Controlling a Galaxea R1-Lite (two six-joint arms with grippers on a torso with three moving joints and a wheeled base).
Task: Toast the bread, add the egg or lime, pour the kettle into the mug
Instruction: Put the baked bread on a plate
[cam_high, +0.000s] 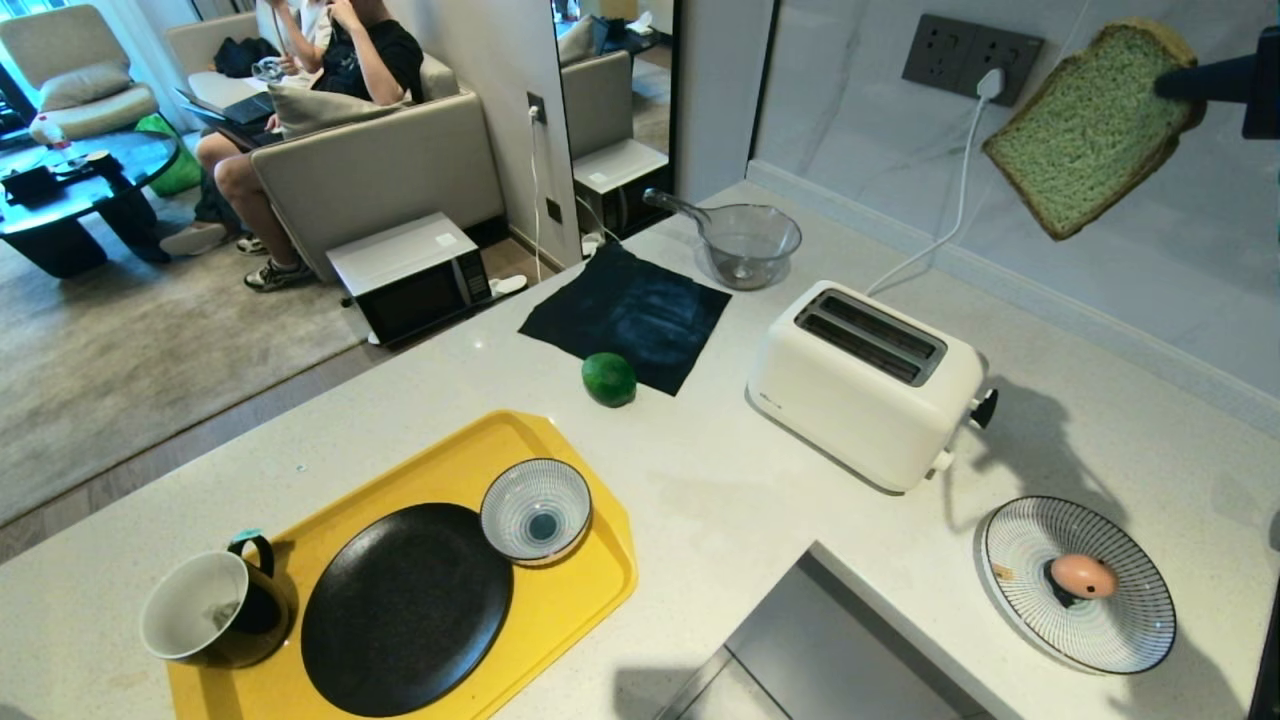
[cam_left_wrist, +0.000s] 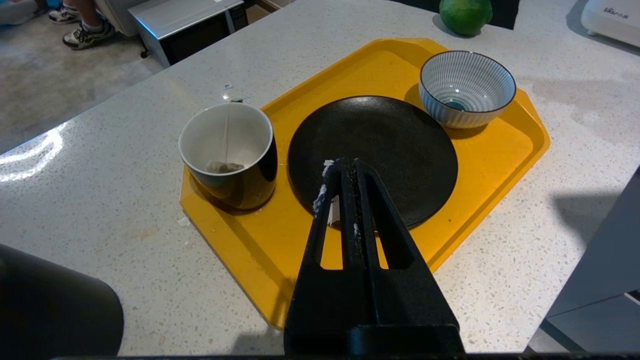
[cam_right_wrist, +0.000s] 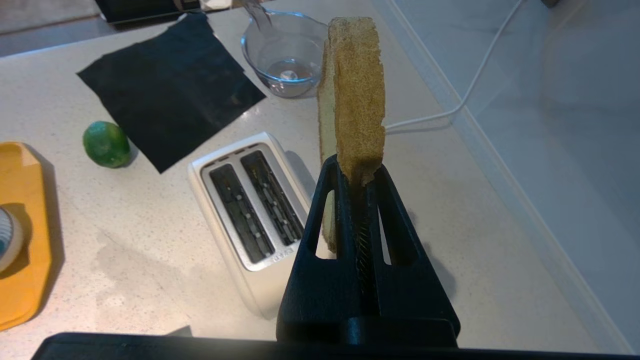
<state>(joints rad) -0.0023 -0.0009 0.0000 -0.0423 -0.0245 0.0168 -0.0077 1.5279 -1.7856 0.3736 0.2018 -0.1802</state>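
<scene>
- Gripping the bread (cam_high: 1090, 125) by one edge, right tool (cam_right_wrist: 357, 172) pinching the pale green slice high in the air, above and to the right of the white toaster (cam_high: 865, 385), near the wall sockets (cam_high: 970, 55).
- Seen edge-on from the right wrist, tan crust rising upright out of the black fingers (cam_right_wrist: 330, 200), both toaster slots open below.
- Hanging over the yellow tray (cam_left_wrist: 500, 150), left tool (cam_left_wrist: 347, 167) pressed together with nothing between its tips, white crumbs stuck to them.
- Resting on the tray: glossy black mug (cam_high: 215, 610) with a tea bag inside, black plate (cam_high: 405, 610), striped bowl (cam_high: 535, 510).
- Sitting on the table at the corner of a dark cloth (cam_high: 630, 315), the lime (cam_high: 609, 379), well apart from the tray.
- Lying on a striped plate (cam_high: 1080, 585) at the table's right end, the pinkish egg (cam_high: 1082, 576).
- Standing behind the cloth, a clear glass jug (cam_high: 745, 240).
- Sitting on a sofa (cam_high: 380, 170) beyond the table, a person (cam_high: 300, 120).
</scene>
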